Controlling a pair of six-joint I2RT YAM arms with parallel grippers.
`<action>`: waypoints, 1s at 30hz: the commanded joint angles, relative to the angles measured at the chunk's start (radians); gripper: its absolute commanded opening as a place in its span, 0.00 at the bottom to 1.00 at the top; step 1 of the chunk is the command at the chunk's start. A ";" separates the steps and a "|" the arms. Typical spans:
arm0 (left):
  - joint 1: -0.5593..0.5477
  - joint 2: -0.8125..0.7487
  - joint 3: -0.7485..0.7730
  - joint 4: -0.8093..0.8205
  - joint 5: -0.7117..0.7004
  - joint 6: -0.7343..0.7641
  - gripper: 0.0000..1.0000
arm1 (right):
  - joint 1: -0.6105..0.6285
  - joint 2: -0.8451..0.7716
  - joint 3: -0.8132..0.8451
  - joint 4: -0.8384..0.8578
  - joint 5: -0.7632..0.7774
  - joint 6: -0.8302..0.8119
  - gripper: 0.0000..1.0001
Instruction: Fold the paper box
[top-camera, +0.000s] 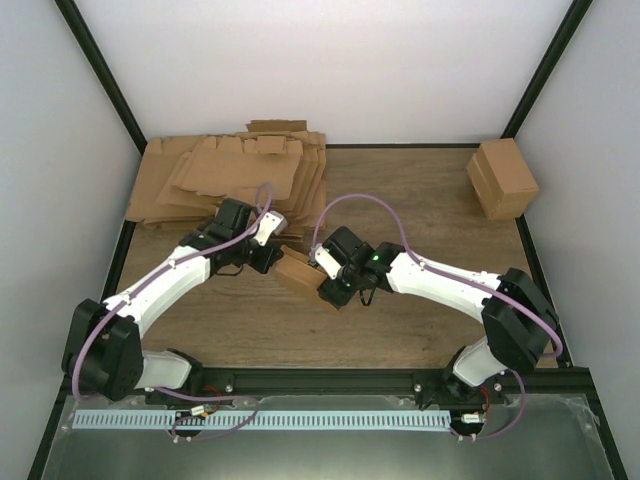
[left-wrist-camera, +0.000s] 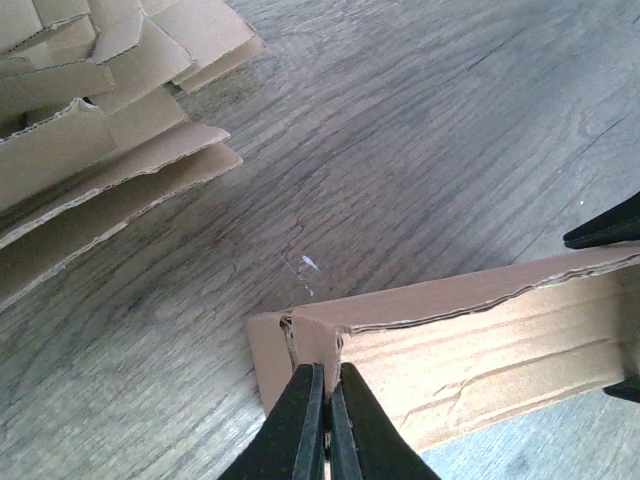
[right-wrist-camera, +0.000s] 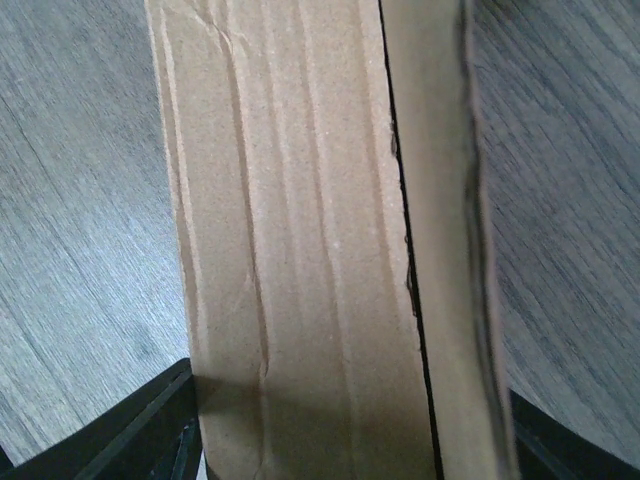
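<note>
The paper box (top-camera: 305, 277) is a small oblong brown carton between both grippers over the table's middle. My left gripper (top-camera: 268, 257) is shut on a small end flap of it; in the left wrist view the black fingertips (left-wrist-camera: 305, 400) pinch that flap at the carton's corner (left-wrist-camera: 470, 340). My right gripper (top-camera: 328, 283) spans the carton's width at its other end; in the right wrist view the carton (right-wrist-camera: 300, 250) stands between the two black fingers (right-wrist-camera: 140, 430).
A thick pile of flat brown cardboard sheets (top-camera: 225, 175) lies at the back left, also in the left wrist view (left-wrist-camera: 90, 130). Another blocky brown carton (top-camera: 503, 177) stands at the back right. The wooden table (top-camera: 420, 200) ends at black rails.
</note>
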 joint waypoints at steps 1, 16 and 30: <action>-0.003 -0.029 -0.001 0.004 0.045 -0.093 0.04 | 0.003 -0.022 0.036 0.022 0.016 0.010 0.65; -0.009 -0.082 -0.164 0.133 -0.015 -0.122 0.04 | 0.002 -0.062 0.050 0.004 0.053 0.053 0.71; -0.076 -0.178 -0.214 0.193 -0.136 -0.223 0.04 | 0.003 -0.318 0.000 -0.135 0.112 0.465 0.74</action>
